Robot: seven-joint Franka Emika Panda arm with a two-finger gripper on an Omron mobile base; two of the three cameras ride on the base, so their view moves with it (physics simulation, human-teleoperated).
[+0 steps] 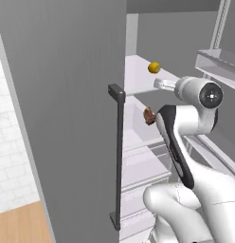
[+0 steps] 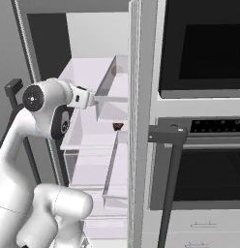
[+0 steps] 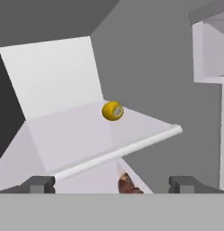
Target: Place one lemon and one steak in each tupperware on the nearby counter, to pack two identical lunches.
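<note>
Yellow and round, the lemon [image 3: 112, 111] sits on the upper fridge shelf [image 3: 77, 135], back from the shelf's rounded front lip and nearer its right side in the hand view. It lies ahead of the gripper [image 3: 112, 185] and above the line of the fingertips, almost centred between them, so the reach looks like a push forward with a slight lift over the lip. Being a ball, it has no long axis to square the hand to.

One shelf down, the steak [image 3: 128, 185], brown and reddish, shows just under the shelf edge, close to the hand and cut off by the bottom of the hand view; in the left base view it is half hidden behind the arm's forearm.

The jaws stand spread wide with nothing between them.

Around this, the open fridge door [image 1: 67, 118] fills the left side. Neither the tupperware nor its counter can be made out, so where the load goes is not readable.
</note>
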